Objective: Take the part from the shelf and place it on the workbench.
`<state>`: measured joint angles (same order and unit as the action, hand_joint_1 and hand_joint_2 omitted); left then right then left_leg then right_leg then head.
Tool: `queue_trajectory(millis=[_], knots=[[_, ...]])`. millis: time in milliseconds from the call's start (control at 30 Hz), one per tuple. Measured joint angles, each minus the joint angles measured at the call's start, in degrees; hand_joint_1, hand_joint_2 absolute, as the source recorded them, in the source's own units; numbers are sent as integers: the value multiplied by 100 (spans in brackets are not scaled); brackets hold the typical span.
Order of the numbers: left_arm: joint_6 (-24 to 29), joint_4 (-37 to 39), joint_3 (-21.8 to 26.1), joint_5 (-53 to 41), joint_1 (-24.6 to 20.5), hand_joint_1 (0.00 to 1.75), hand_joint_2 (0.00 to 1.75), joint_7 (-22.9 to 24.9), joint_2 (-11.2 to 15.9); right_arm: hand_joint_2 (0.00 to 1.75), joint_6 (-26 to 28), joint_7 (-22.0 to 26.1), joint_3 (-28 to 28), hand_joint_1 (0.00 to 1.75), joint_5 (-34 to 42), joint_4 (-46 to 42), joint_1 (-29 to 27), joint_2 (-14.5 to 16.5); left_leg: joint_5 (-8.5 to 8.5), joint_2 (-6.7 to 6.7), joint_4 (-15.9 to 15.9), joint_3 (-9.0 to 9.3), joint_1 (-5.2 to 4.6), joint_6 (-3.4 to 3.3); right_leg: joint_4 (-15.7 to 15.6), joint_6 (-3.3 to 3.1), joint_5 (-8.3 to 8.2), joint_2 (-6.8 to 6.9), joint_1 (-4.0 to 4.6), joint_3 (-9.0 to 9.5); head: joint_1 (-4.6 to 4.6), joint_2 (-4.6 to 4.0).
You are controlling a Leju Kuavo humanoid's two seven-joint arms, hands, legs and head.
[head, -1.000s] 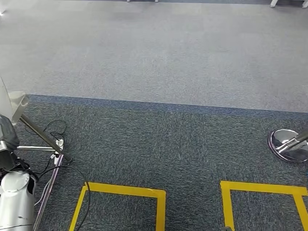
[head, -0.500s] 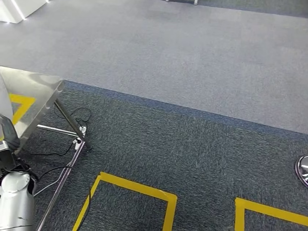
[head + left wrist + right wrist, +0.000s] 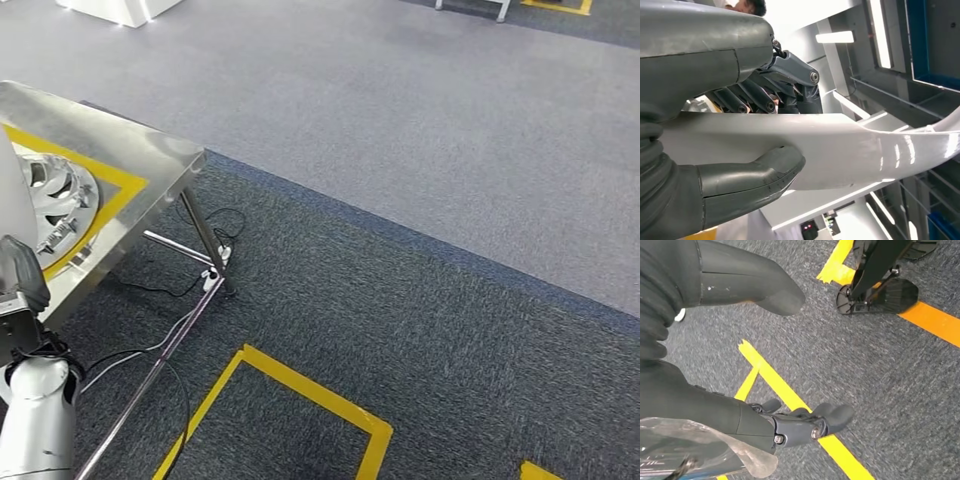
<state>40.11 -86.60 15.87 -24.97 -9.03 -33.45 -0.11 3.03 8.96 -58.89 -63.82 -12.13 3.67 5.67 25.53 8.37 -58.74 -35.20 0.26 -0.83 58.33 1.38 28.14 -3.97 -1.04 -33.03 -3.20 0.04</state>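
Observation:
My left hand (image 3: pixel 715 65) grips a long white curved part (image 3: pixel 866 150), thumb on one side and fingers (image 3: pixel 764 97) on the other. In the head view the part (image 3: pixel 10 190) is a white sliver at the left edge, above that hand (image 3: pixel 20 275). The steel workbench (image 3: pixel 155 160) stands at the left, with a yellow tape outline on its top and a silver wheel cover (image 3: pixel 56 195) lying inside it. My right hand (image 3: pixel 734 415) hangs over the carpet, fingers apart and holding nothing.
Black cables and a white power strip (image 3: pixel 212 272) lie under the bench by its slanted leg (image 3: pixel 202 240). Yellow tape squares (image 3: pixel 317 395) mark the dark carpet ahead. A white plinth (image 3: pixel 121 10) stands far left; lighter carpet stretches beyond.
The camera has turned left: the workbench has slid into view from the left edge, now showing the wheel cover, and the floor tape has shifted right. My left hand still holds the part.

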Motion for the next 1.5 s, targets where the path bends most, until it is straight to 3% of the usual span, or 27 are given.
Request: queue_trajectory(millis=[33, 100, 167, 233, 267, 300, 367, 433, 467, 533, 600, 667, 733, 767, 833, 900, 967, 1033, 1100, 1167, 1233, 1267, 1300, 1333, 1400, 1467, 1500], knots=[[0, 2, -2, -2, 15, 175, 175, 1, 4, 175, -2, 1, 0, 0, -1, 0, 6, 3, 17, -24, -23, -17, -4, 32, -21, -29, -9, 71, -5, 17, -5, -1], [1, 6, -6, -5, 9, 175, 175, 2, 15, 175, -4, 6, -1, 0, -2, 0, 9, 8, 214, -315, -338, -156, -25, 83, -69, -93, -19, 230, -19, 60, -43, -1], [2, 15, -11, -5, -1, 175, 175, 3, 10, 175, -5, 8, -1, 0, -3, 0, -6, 6, 567, -668, -1052, -473, -21, 122, -75, -140, 2, 397, 3, 90, -75, -1], [2, 29, -13, -2, 22, 175, 175, 3, 4, 175, -7, 7, -2, 0, -5, 0, -21, 4, 724, -770, -1572, -718, 3, 146, -72, -158, 29, 568, 21, 108, -76, -1], [2, 34, -13, 1, 34, 175, 175, 3, 4, 175, -10, 8, -3, 0, -8, 0, -22, 4, 640, -787, -1534, -697, 9, 148, -71, -156, 44, 649, 26, 122, -77, -1], [2, 37, -13, 3, 39, 175, 175, 2, 5, 175, -14, 9, -3, 0, -9, 0, -20, 4, 464, -821, -1273, -563, 9, 139, -71, -152, 61, 724, 30, 143, -77, -1], [2, 37, -14, 5, 31, 175, 175, 1, 9, 175, -22, 13, -4, 0, -11, 0, -12, 5, 123, -1076, -468, -145, -40, 87, -69, -123, 105, 865, 48, 198, -77, -2], [2, 37, -20, 5, 7, 175, 175, 1, 10, 175, -24, 15, -3, 0, -11, 0, -8, 5, 36, -1292, -26, 69, -109, 18, -65, -75, 143, 991, 74, 227, -76, -1], [2, 38, -22, 8, 3, 175, 175, 1, 11, 175, -24, 16, -3, 0, -11, 0, -6, 4, 59, -1292, -2, 68, -137, -7, -67, -50, 155, 1057, 85, 234, -76, -1], [2, 38, -21, 12, 10, 175, 175, 0, 17, 175, -24, 17, -4, 0, -12, 0, 9, 3, 38, -1145, 37, 67, -119, -60, -69, 8, 197, 1126, 83, 262, -76, 0], [3, 37, -19, 19, -1, 175, 175, -4, 19, 175, -26, 24, -5, 0, -14, 1, 26, 0, 14, -1009, 84, 94, -73, -121, 158, 65, 369, 854, 59, 174, -68, 0], [4, 37, -26, 25, -16, 175, 175, -12, 7, 175, -37, 27, -4, 0, -17, 2, 15, 1, 6, -870, 93, 99, -50, -161, 876, 97, 712, 504, 35, -187, -52, -1], [4, 38, -32, 27, 1, 175, 175, -16, -8, 175, -45, 22, -4, 0, -20, 2, -13, 3, 5, -706, 89, 96, -48, -172, 1576, 113, 913, 414, 33, -585, -44, -1], [4, 38, -31, 27, 10, 175, 175, -17, -11, 175, -45, 20, -5, 0, -23, 2, -24, 2, 6, -620, 85, 98, -46, -171, 1644, 114, 847, 404, 34, -659, -43, -1], [4, 39, -28, 27, 18, 175, 175, -17, -16, 175, -45, 20, -6, 0, -31, 2, -27, 2, 16, -448, 66, 107, -34, -155, 1097, 107, 413, 341, 25, -474, -43, -1], [4, 39, -29, 26, 12, 175, 175, -17, -19, 175, -48, 21, -6, 0, -42, 2, -12, 2, 37, -294, 21, 86, -26, -105, 328, 99, 91, 61, -14, -135, -48, -1], [3, 39, -33, 17, -2, 175, 175, -18, -23, 175, -56, 20, -6, 0, -55, 2, -5, 2, 25, -156, -7, 31, -14, -31, 30, 76, 61, -110, -31, 17, -55, -1], [2, 38, -39, 3, -10, 175, 175, -18, -23, 175, -67, 18, -6, 0, -71, 2, -7, 2, -2, -33, 5, -10, 14, 40, 4, 22, 47, 17, -26, 42, -54, -1], [2, 37, -44, -10, -27, 175, 175, -17, -15, 175, -78, 19, -6, 0, -87, 1, 0, 3, 112, -227, -165, -103, 20, 98, -30, -41, 31, 162, -37, 68, -70, -1], [2, 39, -53, -21, -69, 175, 175, -15, -16, 175, -85, 21, -7, 0, -96, 0, -7, 2, 420, -607, -769, -381, 26, 143, -51, -94, 38, 316, -31, 94, -99, -2], [2, 51, -66, -30, -84, 175, 175, -1, -28, 175, -89, 19, -8, 0, -98, 0, -25, 0, 662, -758, -1441, -697, 43, 174, -50, -124, 64, 488, -12, 113, -112, -1], [2, 60, -71, -34, -80, 175, 175, 7, -32, 175, -94, 17, -9, 0, -101, 0, -28, -1, 656, -776, -1566, -756, 46, 179, -50, -131, 78, 573, -4, 124, -113, -1], [2, 68, -72, -38, -77, 175, 175, 13, -34, 175, -101, 15, -10, 0, -103, 0, -27, -1, 541, -792, -1463, -703, 44, 172, -49, -131, 93, 652, 6, 141, -114, -1], [2, 72, -73, -39, -76, 175, 175, 15, -34, 175, -108, 14, -10, 0, -107, 1, -23, -1, 356, -837, -1164, -548, 33, 149, -50, -127, 110, 727, 15, 166, -114, -2], [2, 74, -75, -39, -85, 175, 175, 15, -34, 175, -115, 14, -10, 0, -111, 2, -17, 3, 64, -1139, -399, -154, -47, 57, -50, -101, 154, 865, 42, 217, -115, -2], [2, 74, -81, -38, -94, 175, 175, 10, -34, 175, -115, 11, -10, 0, -113, 2, -11, 7, 25, -1355, -28, 19, -132, -17, -52, -55, 191, 1004, 69, 243, -111, -1], [2, 74, -83, -35, -91, 175, 175, 8, -33, 175, -115, 9, -10, 0, -113, 2, -7, 8, 40, -1321, -2, 16, -152, -36, -60, -28, 204, 1081, 81, 255, -112, -1]])
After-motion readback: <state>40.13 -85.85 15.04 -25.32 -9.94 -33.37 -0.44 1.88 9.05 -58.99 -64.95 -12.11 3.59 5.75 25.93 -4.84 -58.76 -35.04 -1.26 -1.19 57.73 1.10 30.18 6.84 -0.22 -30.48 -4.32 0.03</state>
